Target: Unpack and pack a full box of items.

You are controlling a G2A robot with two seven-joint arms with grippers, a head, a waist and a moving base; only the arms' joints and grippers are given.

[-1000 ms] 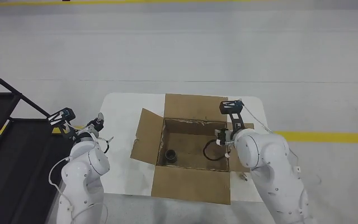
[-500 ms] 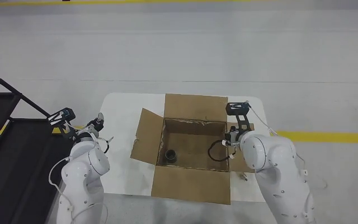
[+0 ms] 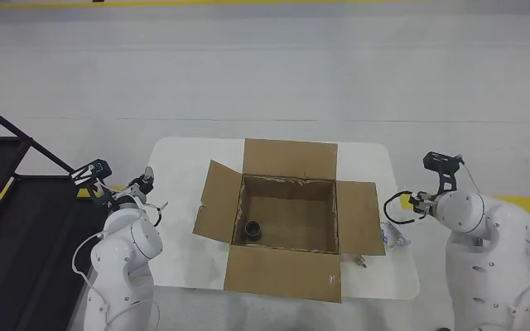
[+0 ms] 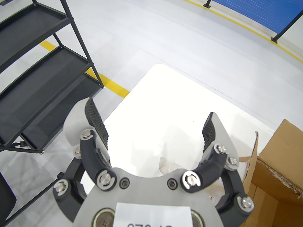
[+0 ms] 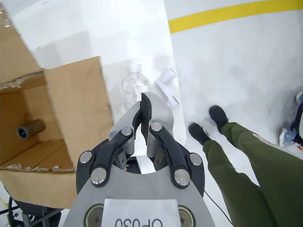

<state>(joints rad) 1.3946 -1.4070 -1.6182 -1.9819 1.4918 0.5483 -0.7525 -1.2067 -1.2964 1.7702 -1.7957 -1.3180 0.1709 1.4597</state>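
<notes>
Hovering shut near the bottle [image 5: 135, 85], the right fingers [image 5: 144, 106] could roll it off the desk [image 5: 106, 31]; left fingers [image 4: 94, 116] gape.

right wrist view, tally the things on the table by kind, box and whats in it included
cardboard box: 1
dark tube, lying inside the box: 1
clear plastic bottle, beside the box flap: 1
white rolled item, near the table edge: 1
total: 4
</notes>
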